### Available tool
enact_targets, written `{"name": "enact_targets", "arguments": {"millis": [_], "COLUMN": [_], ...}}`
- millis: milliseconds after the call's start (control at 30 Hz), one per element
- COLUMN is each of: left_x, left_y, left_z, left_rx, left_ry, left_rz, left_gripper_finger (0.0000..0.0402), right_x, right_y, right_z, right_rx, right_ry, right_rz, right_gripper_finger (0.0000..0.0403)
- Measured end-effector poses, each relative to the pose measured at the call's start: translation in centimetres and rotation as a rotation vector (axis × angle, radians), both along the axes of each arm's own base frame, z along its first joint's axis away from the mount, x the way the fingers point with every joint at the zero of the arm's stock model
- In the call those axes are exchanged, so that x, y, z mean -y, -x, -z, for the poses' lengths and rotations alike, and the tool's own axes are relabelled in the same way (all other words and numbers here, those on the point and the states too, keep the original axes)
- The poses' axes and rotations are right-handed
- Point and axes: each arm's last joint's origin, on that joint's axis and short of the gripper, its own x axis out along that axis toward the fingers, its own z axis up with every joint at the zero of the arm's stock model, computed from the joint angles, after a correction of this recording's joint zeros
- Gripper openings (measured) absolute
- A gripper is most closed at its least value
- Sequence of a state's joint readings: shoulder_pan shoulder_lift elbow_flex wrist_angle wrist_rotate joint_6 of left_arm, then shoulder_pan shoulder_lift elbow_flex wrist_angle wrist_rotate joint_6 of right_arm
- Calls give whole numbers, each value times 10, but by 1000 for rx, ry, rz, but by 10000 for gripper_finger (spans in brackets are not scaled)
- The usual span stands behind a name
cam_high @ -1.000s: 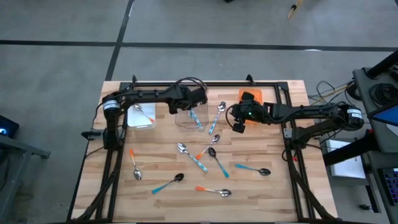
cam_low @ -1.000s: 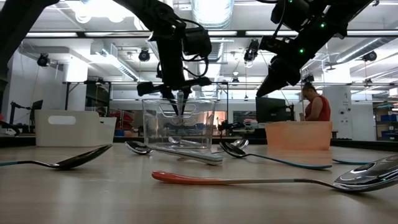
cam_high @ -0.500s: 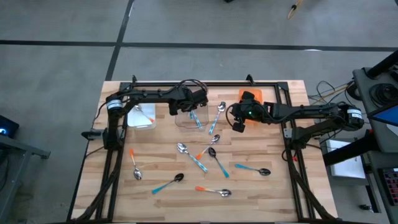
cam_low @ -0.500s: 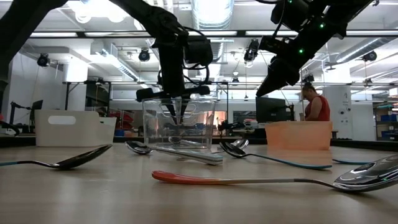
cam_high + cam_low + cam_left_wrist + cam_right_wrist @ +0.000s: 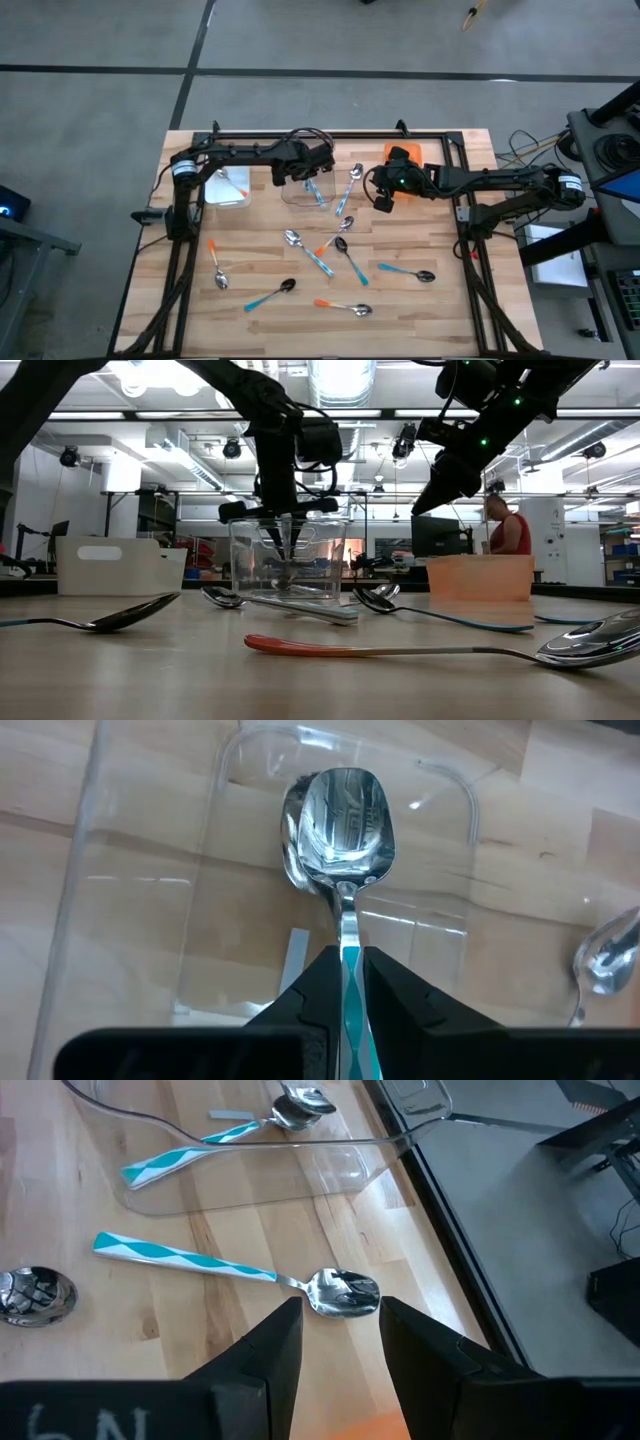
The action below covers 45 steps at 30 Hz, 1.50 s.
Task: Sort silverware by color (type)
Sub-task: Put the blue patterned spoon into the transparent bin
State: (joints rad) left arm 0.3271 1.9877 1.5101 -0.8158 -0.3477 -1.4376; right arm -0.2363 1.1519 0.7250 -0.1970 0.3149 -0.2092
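The left pincer [image 5: 348, 982] grips the teal-handled spoon [image 5: 341, 815] by its handle, its bowl down inside the clear bin [image 5: 303, 187] on the bench [image 5: 250, 265]. The right pincer [image 5: 340, 1330] hovers open above another teal spoon [image 5: 240, 1270], beside the orange bin [image 5: 412, 152].

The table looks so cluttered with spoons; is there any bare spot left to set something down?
Yes: the table's near strip below the orange-handled spoon, and the gap between the white bin and the spoon nearer the front. It is crowded mid-table, below the clear bin.
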Motion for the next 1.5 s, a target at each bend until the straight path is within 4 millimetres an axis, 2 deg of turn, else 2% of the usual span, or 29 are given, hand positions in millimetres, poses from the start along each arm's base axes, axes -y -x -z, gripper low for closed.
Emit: {"name": "enact_targets", "arguments": {"millis": [567,667,833,1000,1100,1300,1500], "left_x": [1,3,10,22,35,67,93], "left_y": [0,1,-1,-3,3,31,64], "left_z": [0,-7,-34,-77,-100,-143,-163], "left_rx": [-1,-4,7,-16,-89,-207,-242], "left_ry": [-1,-11,-67,-247,-384,-609,-733], "left_rz": [6,47,150,340,456,625,762], "left_gripper_finger": [61,61,61,61,61,61,55], "right_x": [0,0,0,0,1,1,-6], "right_y": [0,0,0,0,-4,-14,-29], "right_z": [0,0,0,-4,-16,-45,-58], "right_rx": [3,4,19,58,136,321,389], "right_ry": [-6,-7,-26,-74,-119,-237,-314], "right_rz": [6,7,26,73,121,211,229], "right_gripper_finger": [128,128,128,128,128,128,128]}}
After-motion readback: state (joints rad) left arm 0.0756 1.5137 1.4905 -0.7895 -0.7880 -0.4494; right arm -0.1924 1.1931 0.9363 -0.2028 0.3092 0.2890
